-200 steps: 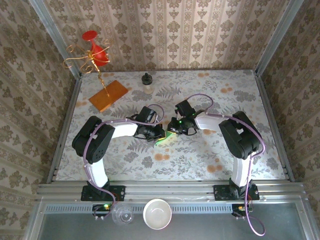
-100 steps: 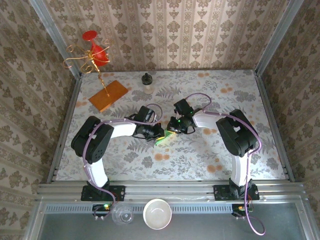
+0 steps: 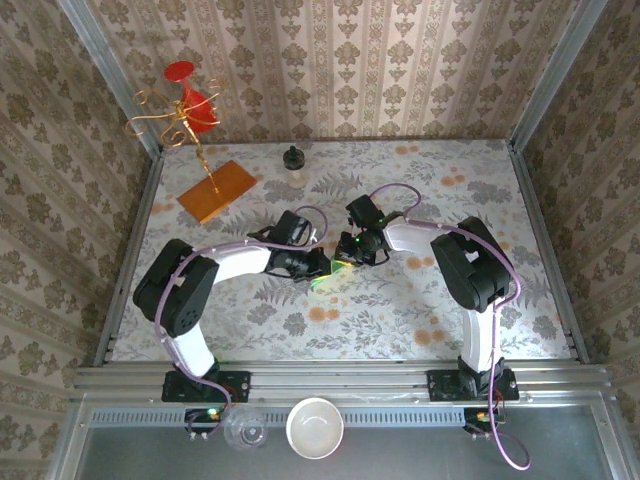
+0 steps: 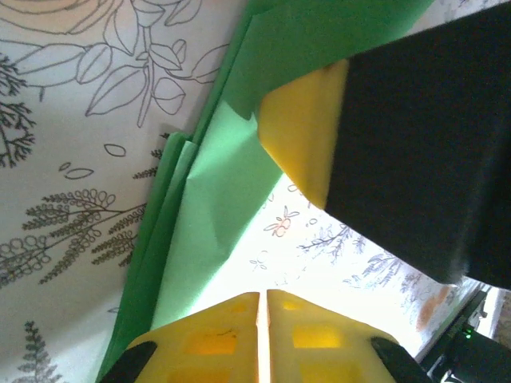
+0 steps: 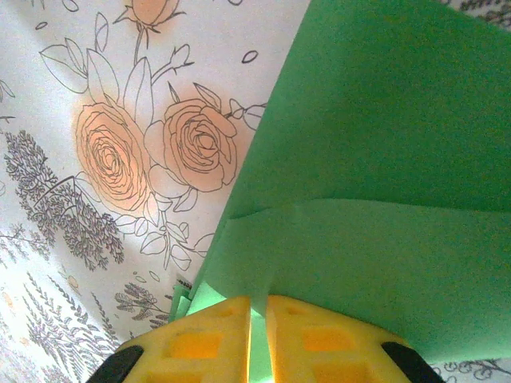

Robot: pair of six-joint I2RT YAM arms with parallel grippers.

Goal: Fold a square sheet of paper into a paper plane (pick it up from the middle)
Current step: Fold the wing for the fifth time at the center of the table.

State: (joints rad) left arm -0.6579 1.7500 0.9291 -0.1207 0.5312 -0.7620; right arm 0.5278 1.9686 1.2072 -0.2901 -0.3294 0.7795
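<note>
The square sheet of paper [image 3: 324,279], bright green and already folded into several layers, lies at the middle of the table [image 3: 480,200], between the two grippers. In the top view the left gripper [image 3: 318,268] comes to it from 9 o'clock and the right gripper [image 3: 349,258] from 2 o'clock, and the two are just beside each other.

In the right wrist view the two yellow fingers stand close together and a strip of the green paper shows in the narrow gap, so the right gripper is clamped on the sheet. The paper spreads from there toward 1 o'clock, with one crease across it. In the left wrist view the yellow fingers of the left gripper are almost together, with only a thin bright slit between them. The pale folded edge of the paper reaches their left side, but I cannot tell if any paper is pinched there.

About the containers: a white bowl [image 3: 315,428] stands outside the table at 6 o'clock, on the near ledge, and its inside shows plain white. A clear glass [image 3: 245,430] stands just beside it, at 7 o'clock. A small jar with a dark lid [image 3: 293,163] stands at the far edge, at 11 o'clock, and its content is too small to tell. At 10 o'clock lies an orange-brown board [image 3: 217,190].
</note>
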